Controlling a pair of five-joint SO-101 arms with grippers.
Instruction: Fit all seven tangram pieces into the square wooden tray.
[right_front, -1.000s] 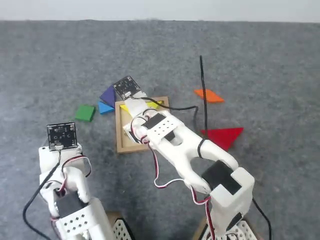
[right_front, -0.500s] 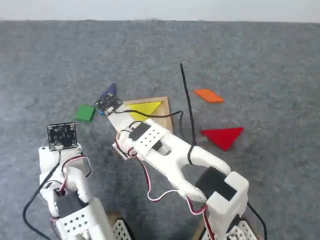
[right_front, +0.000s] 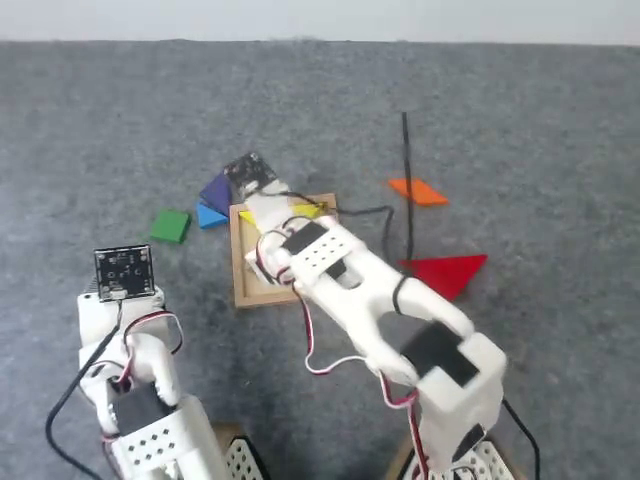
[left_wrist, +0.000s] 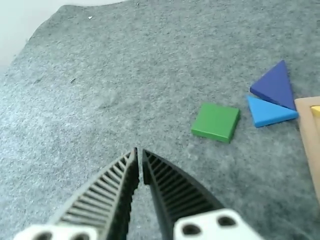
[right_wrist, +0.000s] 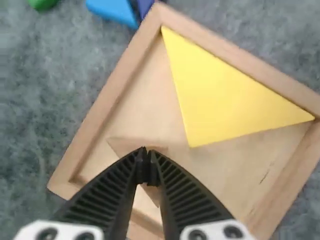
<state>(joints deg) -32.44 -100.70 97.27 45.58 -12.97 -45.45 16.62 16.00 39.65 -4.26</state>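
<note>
One piece was in: the yellow triangle (right_wrist: 225, 105) lay inside the tray (right_wrist: 110, 100). The green square (left_wrist: 216, 122), light blue triangle (left_wrist: 267, 111), dark blue triangle (left_wrist: 275, 87), orange piece (right_front: 418, 190) and red triangle (right_front: 447, 272) lay loose outside. The right gripper (right_wrist: 144, 162) hung over the tray, jaws pinched together and empty; the left gripper (left_wrist: 138, 160) was likewise closed on nothing.

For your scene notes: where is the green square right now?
In the high view the green square lies on the mat, left of the light-blue triangle.
</note>
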